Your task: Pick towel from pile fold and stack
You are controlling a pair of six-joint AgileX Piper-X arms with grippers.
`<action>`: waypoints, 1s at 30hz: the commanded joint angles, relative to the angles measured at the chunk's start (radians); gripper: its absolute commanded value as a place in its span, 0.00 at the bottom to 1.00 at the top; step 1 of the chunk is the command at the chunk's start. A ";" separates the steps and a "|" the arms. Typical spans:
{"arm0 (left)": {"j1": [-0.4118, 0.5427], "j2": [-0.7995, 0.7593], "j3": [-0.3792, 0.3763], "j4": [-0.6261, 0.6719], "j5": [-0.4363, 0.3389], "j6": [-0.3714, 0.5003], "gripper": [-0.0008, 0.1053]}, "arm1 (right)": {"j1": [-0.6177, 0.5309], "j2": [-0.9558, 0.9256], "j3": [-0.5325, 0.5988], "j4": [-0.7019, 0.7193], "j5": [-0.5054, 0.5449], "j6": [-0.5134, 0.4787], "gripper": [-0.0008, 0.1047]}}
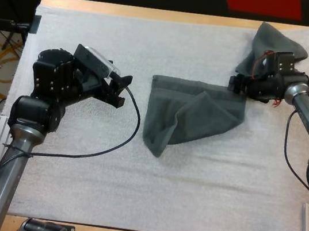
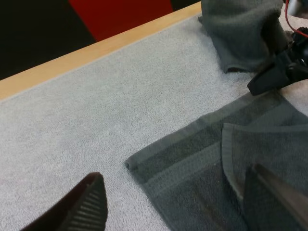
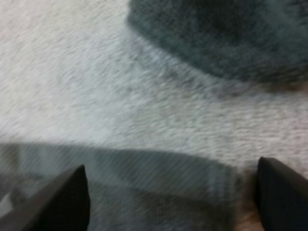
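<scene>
A dark grey-green towel (image 1: 192, 116) lies loosely folded in the middle of the mat, one flap turned over itself. A second crumpled towel (image 1: 272, 45) sits at the far right corner. My left gripper (image 1: 121, 90) hovers open just left of the middle towel, its fingers (image 2: 82, 207) apart high over the bare mat. My right gripper (image 1: 236, 84) stands open at the towel's far right corner, between the two towels; its fingers (image 3: 62, 199) straddle the towel's edge (image 3: 144, 168), with the crumpled towel (image 3: 226, 33) beyond.
The white mat (image 1: 76, 173) covers the wooden table (image 1: 158, 15), with wide bare areas at the front and far left. My right gripper (image 2: 276, 74) appears small at the towel's far corner in the left wrist view.
</scene>
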 commanded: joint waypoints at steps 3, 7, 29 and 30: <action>0.002 -0.003 -0.004 -0.012 -0.001 -0.010 0.57 | -0.001 -0.002 -0.006 0.043 -0.093 -0.001 0.68; 0.002 -0.003 -0.004 -0.011 0.008 -0.010 0.57 | -0.001 0.029 -0.006 0.083 -0.150 0.005 0.67; 0.002 0.175 -0.075 -0.044 -0.002 -0.091 0.57 | -0.001 0.046 -0.006 0.099 -0.087 0.004 0.01; 0.002 0.205 -0.097 -0.044 -0.002 -0.114 0.57 | -0.001 0.046 -0.006 0.099 -0.087 0.002 0.01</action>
